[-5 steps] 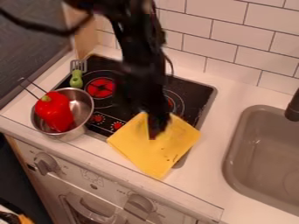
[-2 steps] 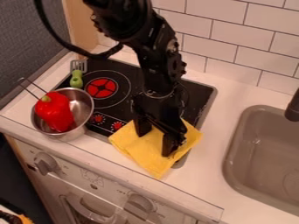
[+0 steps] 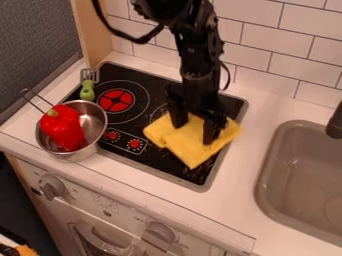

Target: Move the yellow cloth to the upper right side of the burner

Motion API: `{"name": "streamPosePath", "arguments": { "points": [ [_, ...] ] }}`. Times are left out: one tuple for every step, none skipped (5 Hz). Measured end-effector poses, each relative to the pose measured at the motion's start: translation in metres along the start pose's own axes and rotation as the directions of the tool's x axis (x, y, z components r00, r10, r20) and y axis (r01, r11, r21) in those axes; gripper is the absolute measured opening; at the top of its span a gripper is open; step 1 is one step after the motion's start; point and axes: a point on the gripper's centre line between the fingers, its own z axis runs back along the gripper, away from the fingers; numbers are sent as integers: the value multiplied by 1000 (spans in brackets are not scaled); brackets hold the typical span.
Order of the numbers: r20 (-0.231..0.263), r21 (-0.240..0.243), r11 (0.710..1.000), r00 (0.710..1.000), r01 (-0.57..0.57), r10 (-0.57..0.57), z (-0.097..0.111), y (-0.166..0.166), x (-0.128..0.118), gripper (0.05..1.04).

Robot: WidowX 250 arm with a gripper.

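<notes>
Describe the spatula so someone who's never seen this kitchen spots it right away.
Find the black stovetop. At its left edge, just behind the metal pot, lies a small spatula with a slotted head. Its green handle sets it apart from the pot and the red pepper inside.

No writing can be read. Faint marks, too small to tell, lie on the front panel [image 3: 127, 212] toward 7 o'clock, near its knobs [image 3: 51, 187], and on the hob [image 3: 153, 165] around its red dials [image 3: 112, 135], toward 8 o'clock.
</notes>
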Motion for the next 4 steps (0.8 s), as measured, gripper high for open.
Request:
{"name": "streamPosePath", "arguments": {
  "points": [
    [-9,1,998,998,-65,65,-2,12,17,1000],
    [-14,1,993,993,-120,120,-3,19,26,1000],
    [-12,5,988,988,-157,157,-3,20,32,1000],
    [-20,15,985,985,-173,173,-2,22,36,1000]
  ]
}}
